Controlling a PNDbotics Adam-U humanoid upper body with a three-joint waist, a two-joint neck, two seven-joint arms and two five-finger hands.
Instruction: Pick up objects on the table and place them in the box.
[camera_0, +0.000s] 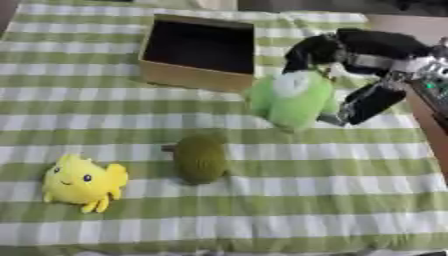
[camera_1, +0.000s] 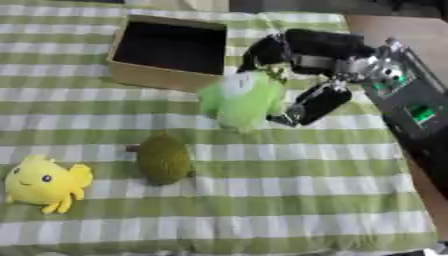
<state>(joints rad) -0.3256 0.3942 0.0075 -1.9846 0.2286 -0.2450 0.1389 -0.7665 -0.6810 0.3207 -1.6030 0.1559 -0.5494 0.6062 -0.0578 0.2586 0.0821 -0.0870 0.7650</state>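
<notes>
Desk (camera_0: 350, 210) w/ green-and-white checked cloth. Cardboard box (camera_0: 194, 76) sits open at the far centre-left, dark inside, nothing visible in it.

Right hand (camera_1: 306, 50) comes in from the upper right, black w/ silver joints at the wrist. It's holding the green plush toy (camera_0: 291, 98), light green w/ a whitish patch on top. Fingers (camera_1: 262, 50) curl over the toy's upper far side & the thumb (camera_1: 317, 104) runs down along its right side, so the toy is pinched between them. Toy is just right of the box's near right corner, outside the box, not over the opening. Can't tell if its bottom touches the cloth or is lifted a bit.

Olive-green round object (camera_0: 200, 159) w/ a short brown stem on its left lies on the cloth near centre, well apart from the box, nearer the camera than the green toy. Texture looks rough, can't make out more.

Yellow plush toy (camera_0: 83, 182) w/ dark eyes & small legs lies at the lower left, near the olive one, not touching it.

Left hand not seen in either view.

Dark frame w/ a green bit (camera_1: 418, 112) along the right edge, off the cloth
</notes>
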